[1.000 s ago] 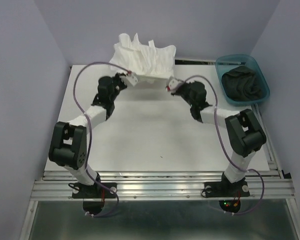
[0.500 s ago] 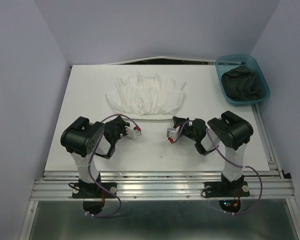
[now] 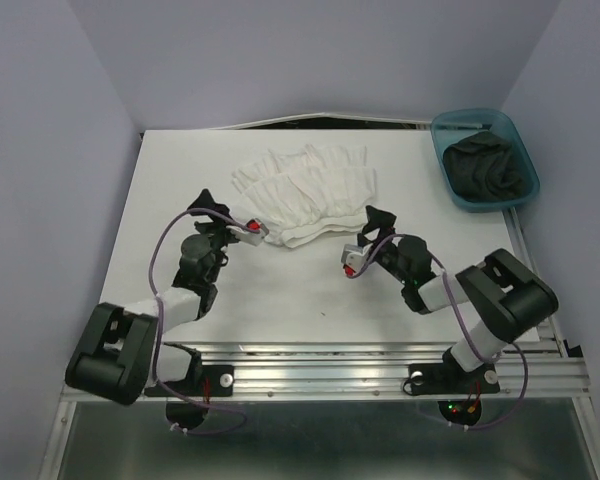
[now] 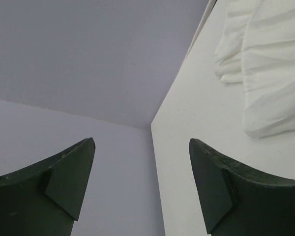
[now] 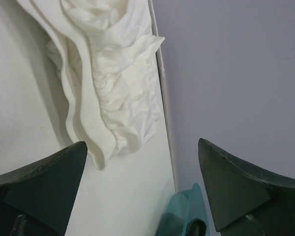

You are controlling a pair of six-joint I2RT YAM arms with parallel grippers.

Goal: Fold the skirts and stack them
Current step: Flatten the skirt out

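The left claw (image 3: 252,227) is spread open and empty, with the white skirt (image 3: 305,190) lying flat just ahead to its right. The right claw (image 3: 352,262) gapes empty too, that skirt ahead to its left. The black skirt (image 3: 492,170) sits bunched in the bin (image 3: 442,150), well beyond it.

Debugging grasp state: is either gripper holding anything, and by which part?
Nothing is held. The left gripper and the right gripper are both open with nothing between the fingers. The white skirt lies on the table in front of them.
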